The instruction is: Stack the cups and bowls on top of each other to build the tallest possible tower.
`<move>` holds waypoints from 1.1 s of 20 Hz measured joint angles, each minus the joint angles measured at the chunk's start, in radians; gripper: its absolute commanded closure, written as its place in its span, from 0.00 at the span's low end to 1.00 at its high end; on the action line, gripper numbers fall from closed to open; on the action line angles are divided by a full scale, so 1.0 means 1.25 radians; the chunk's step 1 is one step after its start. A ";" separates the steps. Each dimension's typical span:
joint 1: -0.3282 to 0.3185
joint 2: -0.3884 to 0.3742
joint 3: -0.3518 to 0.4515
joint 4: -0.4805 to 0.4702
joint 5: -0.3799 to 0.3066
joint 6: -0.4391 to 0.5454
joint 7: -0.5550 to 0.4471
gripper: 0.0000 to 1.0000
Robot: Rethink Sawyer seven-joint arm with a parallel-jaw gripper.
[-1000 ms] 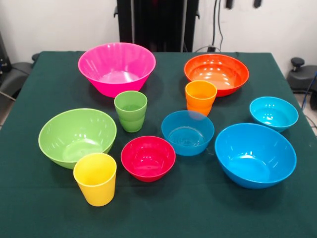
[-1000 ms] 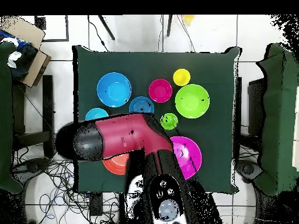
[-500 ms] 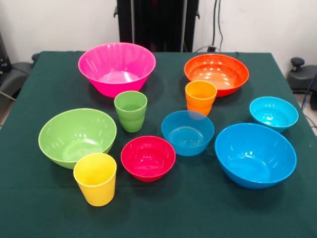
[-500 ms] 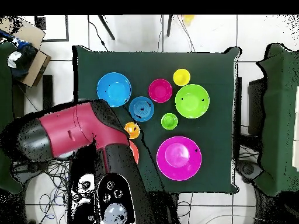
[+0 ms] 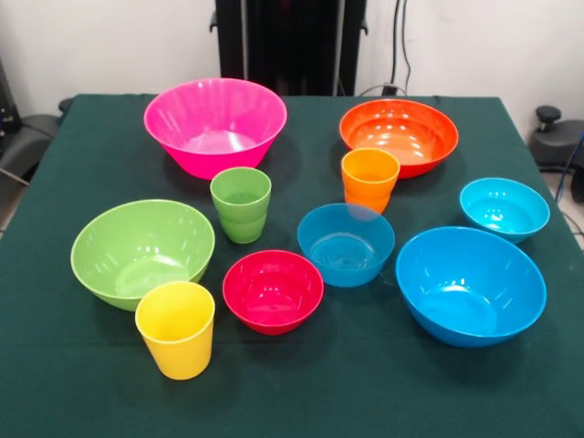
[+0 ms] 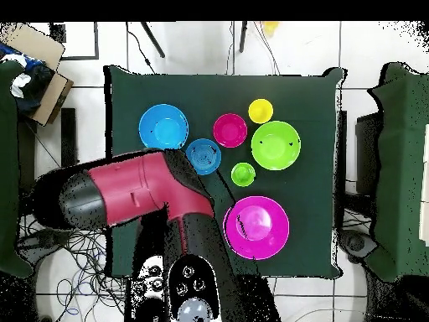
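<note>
All cups and bowls stand apart and upright on the green table. At the far side are the pink bowl and the orange bowl. The green cup and orange cup stand mid-table, with a small blue bowl and a red bowl nearer. The light green bowl and yellow cup are at the left; a large blue bowl and a cyan bowl at the right. Neither view shows the gripper.
From overhead, the red and black arm lies across the table's lower left and hides the orange bowl, orange cup and cyan bowl. Other green-covered tables flank the table. A cardboard box sits at the upper left.
In the overhead view the arm has swung: its red link now lies further right than half a second ago, over the orange cup. No cup or bowl has moved.
</note>
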 measured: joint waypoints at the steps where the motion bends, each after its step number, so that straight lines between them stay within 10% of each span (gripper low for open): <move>1: 0.000 -0.001 -0.006 0.002 0.000 0.000 0.000 0.00; 22: 0.038 -0.247 -0.060 -0.026 0.048 0.401 0.000 0.00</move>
